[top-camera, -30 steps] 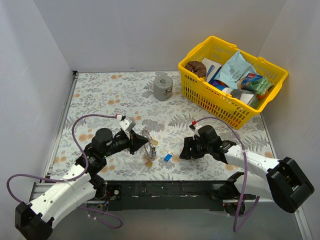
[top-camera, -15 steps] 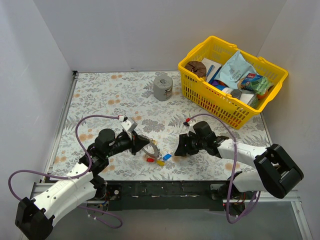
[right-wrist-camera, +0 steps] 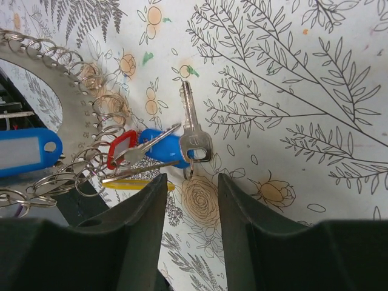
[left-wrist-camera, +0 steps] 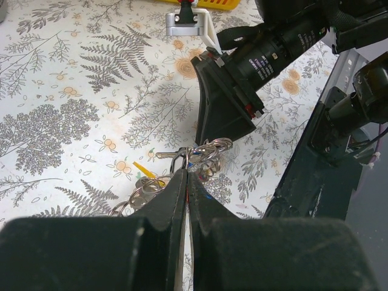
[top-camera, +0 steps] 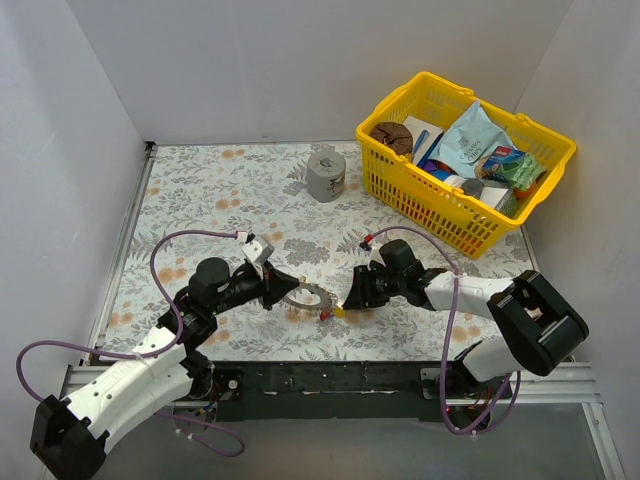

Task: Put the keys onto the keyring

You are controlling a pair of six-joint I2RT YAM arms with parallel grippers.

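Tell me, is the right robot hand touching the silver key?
Apart. In the right wrist view the silver key lies ahead of the right gripper, with flowery cloth showing between it and both fingers.

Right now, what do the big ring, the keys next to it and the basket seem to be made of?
The keyring looks like matt grey metal: flat, dull sheen, small wire loops along its edge. The keys have shiny silver metal blades; some heads look like blue or red plastic. The basket is probably glossy yellow plastic, judging by its moulded lattice wall.
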